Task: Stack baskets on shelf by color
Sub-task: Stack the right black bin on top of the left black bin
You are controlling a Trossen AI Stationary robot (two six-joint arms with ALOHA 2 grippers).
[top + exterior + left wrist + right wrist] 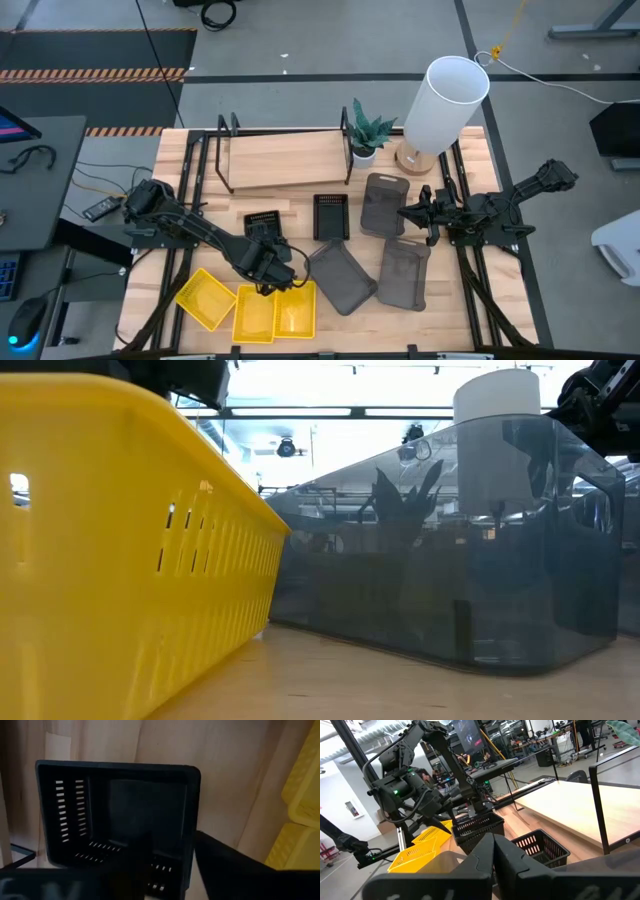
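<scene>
Item: small black mesh-sided basket [120, 820], slotted walls, on my worktop [300, 200] beside the yellow baskets [250, 308]; left claw [270, 262] spread over it. Right claw [425, 215] pressed together, waiting over the grey baskets [383, 205].

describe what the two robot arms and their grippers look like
Both arms are dark, near-black, jointed links with bulky housings at the joints. The left gripper and right gripper each end in two flat, tapered black fingers with smooth matte faces. The right wrist view shows a small green light and thin black cables on the left arm. No markings are legible.
</scene>
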